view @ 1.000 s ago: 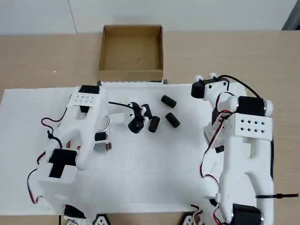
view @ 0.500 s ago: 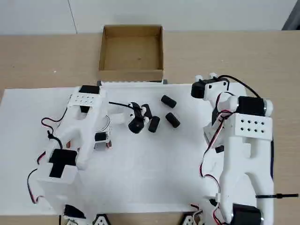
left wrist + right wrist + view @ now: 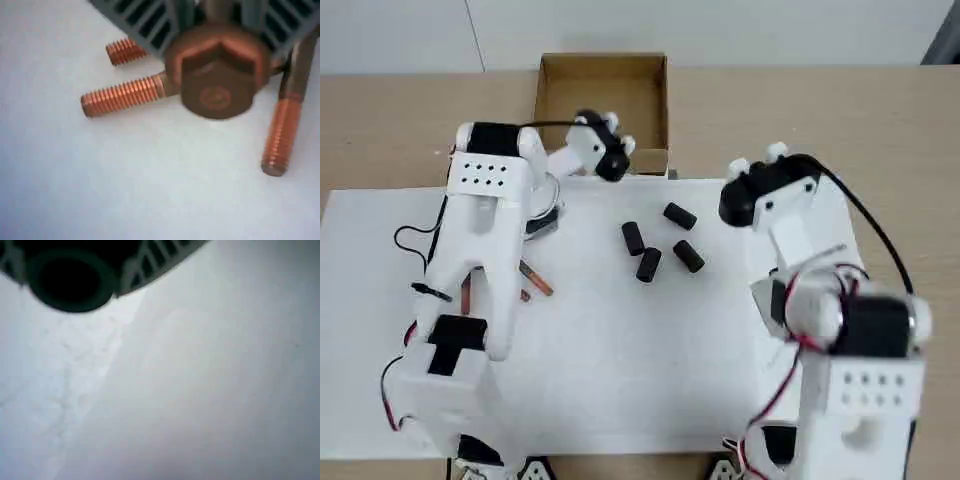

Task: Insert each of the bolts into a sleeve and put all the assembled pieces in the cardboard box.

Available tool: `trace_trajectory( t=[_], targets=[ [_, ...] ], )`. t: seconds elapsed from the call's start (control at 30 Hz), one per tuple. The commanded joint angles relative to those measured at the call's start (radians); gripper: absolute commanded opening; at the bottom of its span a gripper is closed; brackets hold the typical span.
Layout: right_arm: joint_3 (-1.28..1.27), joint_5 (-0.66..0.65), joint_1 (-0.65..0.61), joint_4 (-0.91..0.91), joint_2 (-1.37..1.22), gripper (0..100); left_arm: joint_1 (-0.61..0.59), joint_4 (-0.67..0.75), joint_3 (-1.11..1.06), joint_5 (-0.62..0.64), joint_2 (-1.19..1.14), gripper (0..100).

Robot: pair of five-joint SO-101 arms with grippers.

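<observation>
Pale wooden table (image 3: 380, 120) carries a white sheet (image 3: 620, 380), with the cardboard box (image 3: 545, 100) at the top centre of the high view. Four black sleeves (image 3: 648, 264) lie flat mid-frame, two running roughly up-down and two slanting toward the lower right. Copper bolts (image 3: 536, 281) lie flat at centre left, one slanting to the lower right. The left gripper (image 3: 602, 135) hangs over the sheet by the bolts, and the right gripper (image 3: 758, 165) hangs just right of the sleeves. The left one grasps a copper bolt.
</observation>
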State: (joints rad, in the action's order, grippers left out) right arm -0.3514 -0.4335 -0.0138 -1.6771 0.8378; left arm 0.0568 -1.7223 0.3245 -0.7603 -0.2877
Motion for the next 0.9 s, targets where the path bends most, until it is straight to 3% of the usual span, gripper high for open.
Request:
trace_trajectory(
  t=[0.0,0.13,0.5,0.67,0.87],
  targets=[
    [-0.023,0.002,-0.001,-0.002,0.091,0.4,0.043,-0.029,0.058,0.170,0.163,0],
    [-0.087,0.002,0.010,-0.001,0.202,0.3,0.109,-0.029,0.038,0.321,0.318,0],
    [-0.213,0.009,0.197,0.128,0.573,0.2,0.189,0.006,-0.200,0.341,0.686,0],
    [-0.353,0.025,0.193,0.197,0.766,0.2,0.184,0.109,-0.369,0.551,0.827,0],
    [-0.503,0.227,0.173,0.282,0.929,0.2,0.186,0.212,-0.568,0.772,0.962,0]
  ],
)
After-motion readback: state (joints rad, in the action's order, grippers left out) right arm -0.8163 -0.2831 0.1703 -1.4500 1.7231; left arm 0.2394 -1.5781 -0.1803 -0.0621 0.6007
